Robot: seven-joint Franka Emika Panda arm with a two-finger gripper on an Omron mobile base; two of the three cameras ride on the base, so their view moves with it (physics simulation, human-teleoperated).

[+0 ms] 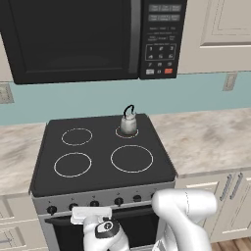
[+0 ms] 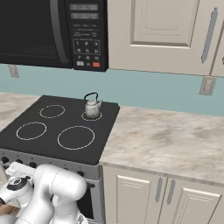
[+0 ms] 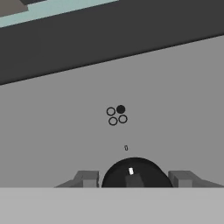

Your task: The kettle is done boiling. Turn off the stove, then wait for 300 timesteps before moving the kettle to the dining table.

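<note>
While fingers (image 3: 87, 178) flank knob (image 3: 134, 173), kettle (image 1: 128, 120) far behind.

The kettle (image 1: 128, 122) sits on the back right ring of the stove (image 1: 103, 166), under the microwave (image 1: 88, 39), with bench (image 1: 211, 139) to either side of the stove. The pincer (image 3: 133, 179) is low at the stove's front panel, its fingers (image 3: 87, 178) on either side of a knob (image 3: 135, 173). That knob lies toward the left of the row.
</note>
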